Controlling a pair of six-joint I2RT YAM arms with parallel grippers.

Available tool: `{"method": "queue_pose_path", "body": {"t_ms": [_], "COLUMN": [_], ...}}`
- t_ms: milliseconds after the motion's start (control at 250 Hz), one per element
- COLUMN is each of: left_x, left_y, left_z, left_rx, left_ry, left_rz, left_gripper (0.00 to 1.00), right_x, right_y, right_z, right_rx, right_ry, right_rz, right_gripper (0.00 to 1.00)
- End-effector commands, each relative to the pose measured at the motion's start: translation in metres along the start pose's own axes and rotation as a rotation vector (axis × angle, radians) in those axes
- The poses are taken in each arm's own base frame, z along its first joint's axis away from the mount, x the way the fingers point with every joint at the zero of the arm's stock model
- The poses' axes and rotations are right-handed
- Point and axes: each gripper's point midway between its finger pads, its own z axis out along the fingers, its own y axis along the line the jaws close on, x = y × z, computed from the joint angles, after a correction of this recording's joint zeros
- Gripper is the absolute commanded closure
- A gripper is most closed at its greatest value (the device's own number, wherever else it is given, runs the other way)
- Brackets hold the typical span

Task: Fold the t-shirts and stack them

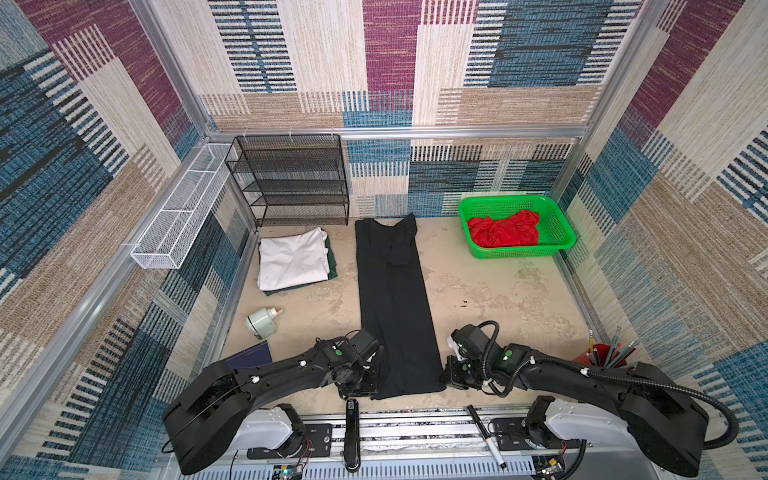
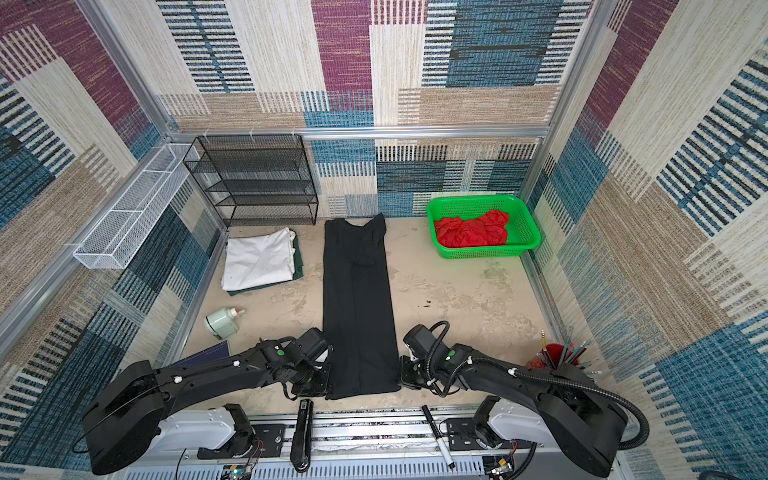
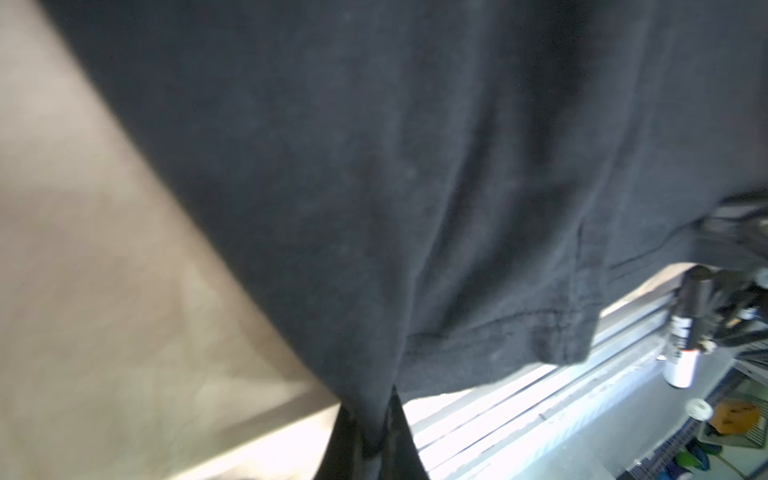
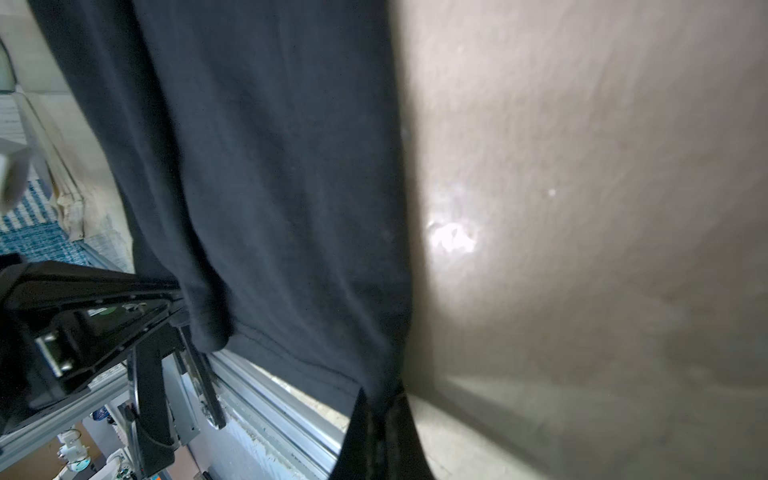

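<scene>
The black t-shirt (image 1: 395, 299) lies as a long narrow strip down the middle of the table in both top views. My left gripper (image 3: 374, 440) is shut on its near left corner, and cloth runs up out of the jaws. My right gripper (image 4: 382, 415) is shut on the near right corner. In a top view both grippers (image 1: 370, 384) (image 1: 446, 376) sit at the strip's near end. The white t-shirt (image 1: 293, 264) lies folded on the dark green t-shirt (image 1: 332, 268) at the back left. The red t-shirt (image 1: 505, 230) is crumpled in a green basket (image 1: 515, 199).
A black mesh rack (image 1: 291, 178) and a white wire basket (image 1: 183, 212) stand at the back left. A pale green bottle (image 1: 262, 322) and a dark blue notebook (image 1: 249, 357) lie near the left arm. A red pencil cup (image 1: 602, 353) stands at the near right. A marker (image 1: 486, 436) lies on the front rail.
</scene>
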Motion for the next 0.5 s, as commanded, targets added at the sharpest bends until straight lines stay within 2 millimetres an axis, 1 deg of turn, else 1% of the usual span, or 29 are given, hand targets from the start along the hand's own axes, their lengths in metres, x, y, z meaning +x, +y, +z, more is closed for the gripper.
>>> {"method": "queue_pose_path", "body": {"t_ms": [0, 112, 164, 196, 264, 336, 416, 496], "left_x": [0.015, 0.022, 0.022, 0.020, 0.010, -0.005, -0.021, -0.037], "left_y": [0.008, 0.006, 0.005, 0.001, -0.005, -0.009, -0.011, -0.011], "left_z": [-0.013, -0.031, -0.040, -0.045, -0.058, -0.075, -0.091, -0.103], "left_rx": [-0.036, -0.028, -0.037, -0.026, -0.026, -0.061, -0.097, -0.121], "left_ry": [0.045, 0.052, 0.042, 0.027, -0.026, -0.097, -0.162, -0.220], "left_rz": [0.020, 0.047, 0.066, 0.078, 0.103, 0.127, 0.143, 0.145], "left_gripper": [1.00, 1.00, 1.00, 1.00, 1.00, 1.00, 1.00, 1.00], "right_x": [0.002, 0.005, 0.001, -0.001, -0.008, -0.019, -0.036, -0.054], "right_y": [0.007, 0.019, 0.026, 0.031, 0.045, 0.059, 0.066, 0.071], "right_z": [-0.010, -0.025, -0.033, -0.038, -0.046, -0.052, -0.058, -0.063], "right_rx": [-0.041, -0.096, -0.105, -0.111, -0.134, -0.145, -0.122, -0.106], "right_ry": [-0.019, -0.028, -0.049, -0.062, -0.085, -0.119, -0.183, -0.247], "right_rz": [-0.014, -0.027, -0.038, -0.046, -0.068, -0.082, -0.074, -0.070], "right_gripper": [1.00, 1.00, 1.00, 1.00, 1.00, 1.00, 1.00, 1.00]}}
